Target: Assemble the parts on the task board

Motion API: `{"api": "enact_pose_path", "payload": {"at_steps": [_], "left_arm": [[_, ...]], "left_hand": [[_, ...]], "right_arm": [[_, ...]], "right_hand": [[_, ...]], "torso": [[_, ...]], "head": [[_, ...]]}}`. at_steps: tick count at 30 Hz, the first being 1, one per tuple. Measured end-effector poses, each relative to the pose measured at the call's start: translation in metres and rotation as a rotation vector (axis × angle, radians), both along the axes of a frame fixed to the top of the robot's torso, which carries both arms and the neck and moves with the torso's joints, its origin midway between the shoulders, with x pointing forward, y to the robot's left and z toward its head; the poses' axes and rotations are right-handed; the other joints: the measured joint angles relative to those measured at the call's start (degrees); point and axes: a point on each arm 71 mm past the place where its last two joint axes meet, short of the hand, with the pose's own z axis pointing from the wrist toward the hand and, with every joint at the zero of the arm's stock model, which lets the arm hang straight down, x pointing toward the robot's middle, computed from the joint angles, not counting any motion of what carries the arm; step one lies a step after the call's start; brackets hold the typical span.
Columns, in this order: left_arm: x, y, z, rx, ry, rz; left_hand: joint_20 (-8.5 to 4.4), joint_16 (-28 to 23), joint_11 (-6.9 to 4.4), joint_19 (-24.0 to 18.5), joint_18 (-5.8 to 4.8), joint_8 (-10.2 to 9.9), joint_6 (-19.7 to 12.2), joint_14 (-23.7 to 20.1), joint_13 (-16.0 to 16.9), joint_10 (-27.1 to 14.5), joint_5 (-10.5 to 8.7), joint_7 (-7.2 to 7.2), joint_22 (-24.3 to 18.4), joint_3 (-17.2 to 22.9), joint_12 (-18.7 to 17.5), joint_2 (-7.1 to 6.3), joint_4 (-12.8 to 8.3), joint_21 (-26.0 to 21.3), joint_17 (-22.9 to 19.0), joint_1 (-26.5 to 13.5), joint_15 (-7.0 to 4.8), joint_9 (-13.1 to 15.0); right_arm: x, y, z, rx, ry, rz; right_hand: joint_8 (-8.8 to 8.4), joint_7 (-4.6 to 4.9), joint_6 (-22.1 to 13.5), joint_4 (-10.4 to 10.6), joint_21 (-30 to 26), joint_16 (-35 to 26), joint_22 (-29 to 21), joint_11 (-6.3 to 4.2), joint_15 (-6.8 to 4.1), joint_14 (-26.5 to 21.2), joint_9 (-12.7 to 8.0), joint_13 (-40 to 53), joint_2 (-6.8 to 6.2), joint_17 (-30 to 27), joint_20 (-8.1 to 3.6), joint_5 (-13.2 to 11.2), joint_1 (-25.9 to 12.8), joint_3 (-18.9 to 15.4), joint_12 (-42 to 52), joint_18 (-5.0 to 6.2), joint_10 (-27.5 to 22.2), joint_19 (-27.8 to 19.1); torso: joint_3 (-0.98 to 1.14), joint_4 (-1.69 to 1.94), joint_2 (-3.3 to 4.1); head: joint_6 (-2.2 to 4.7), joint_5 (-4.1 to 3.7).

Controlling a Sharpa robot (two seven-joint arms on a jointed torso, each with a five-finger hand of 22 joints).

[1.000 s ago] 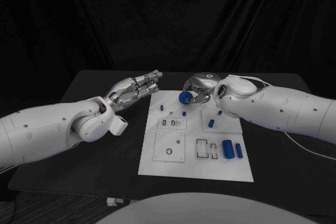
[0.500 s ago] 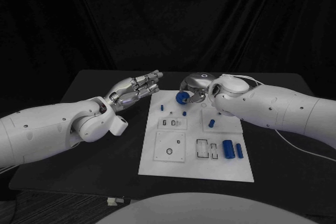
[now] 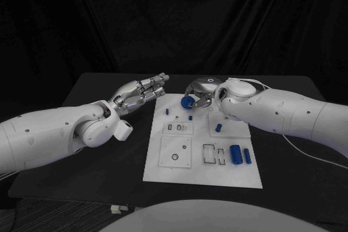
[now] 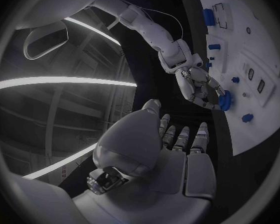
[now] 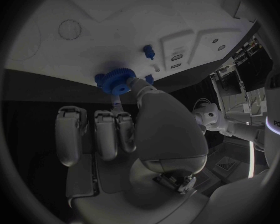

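The white task board (image 3: 181, 166) lies in the middle of the black table. My right hand (image 3: 205, 92) hovers over the board's far edge and pinches a blue gear (image 3: 188, 102) between thumb and a finger. The gear (image 5: 114, 81) shows in the right wrist view just off the board (image 5: 115, 25), and as the gear (image 4: 225, 101) under the right hand (image 4: 199, 84) in the left wrist view. My left hand (image 3: 141, 94) floats left of the board's far corner, fingers stretched out, holding nothing. Small blue pegs (image 3: 167, 111) stand on the board.
Two larger blue cylinders (image 3: 236, 154) lie side by side near the board's right edge. More small pegs (image 3: 220, 127) stand in the board's far half, next to slotted plates (image 3: 176, 127) and a plate with a ring (image 3: 175, 156). Bare black table surrounds the board.
My right hand has drifted slightly left with the blue gear. The left hand has stayed where it was.
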Motion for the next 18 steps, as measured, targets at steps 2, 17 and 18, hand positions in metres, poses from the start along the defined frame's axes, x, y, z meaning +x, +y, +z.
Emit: {"api": "enact_pose_path", "payload": {"at_steps": [2, 17, 18], "left_arm": [[0.0001, -0.0003, 0.0000, 0.000, 0.000, 0.000], [0.0008, -0.0013, -0.0005, 0.001, 0.002, -0.003], [0.0008, -0.0014, -0.0005, 0.001, 0.002, -0.003]], "left_hand": [[0.00, 0.0, 0.00, 0.0, 0.00, 0.0, 0.0, 0.0, 0.0, 0.0, 0.22, 0.00, 0.0, 0.0, 0.0, 0.00, 0.0, 0.0, 0.0, 0.0, 0.00, 0.0], [0.00, 0.0, 0.15, 0.0, 0.00, 0.0, 0.0, 0.0, 0.0, 0.2, 0.21, 0.00, 0.0, 0.2, 0.0, 0.00, -0.2, 0.0, 0.0, 0.0, 0.00, 0.0], [0.00, 0.0, 0.15, 0.0, 0.00, 0.0, 0.0, 0.0, 0.0, 0.2, 0.21, 0.00, 0.0, 0.2, 0.0, 0.00, -0.2, 0.0, 0.0, 0.0, 0.00, 0.0]], "right_arm": [[0.0000, -0.0002, -0.0004, -0.001, 0.002, 0.000], [0.0000, -0.0027, -0.0023, 0.001, 0.015, -0.005], [0.0000, -0.0032, -0.0023, 0.001, 0.016, -0.005]], "right_hand": [[-1.02, -0.02, -1.1, 0.0, -0.3, 0.0, 0.0, 0.00, 0.00, 0.0, -0.8, 0.0, -0.11, 0.0, 0.00, -1.6, -0.5, 0.0, 0.0, 0.00, 0.0, 0.0], [-5.28, -0.97, -8.5, 0.4, -1.9, 0.0, 0.0, -0.34, 0.00, 0.0, -4.7, 0.0, -0.31, 0.0, 0.00, -6.9, -1.1, -1.2, 0.0, 0.00, -0.1, 0.0], [-5.28, -0.97, -8.5, 0.5, -1.9, 0.0, 0.0, -0.43, 0.00, 0.0, -4.8, 0.0, -0.39, 0.0, 0.00, -7.2, -1.4, -1.4, 0.0, 0.00, 0.0, 0.0]], "torso": [[-0.01, -0.04, -0.01], [-0.05, -0.11, -0.16], [-0.05, -0.10, -0.16]], "head": [[0.00, -0.01], [0.01, 0.18], [0.01, 0.18]]}}
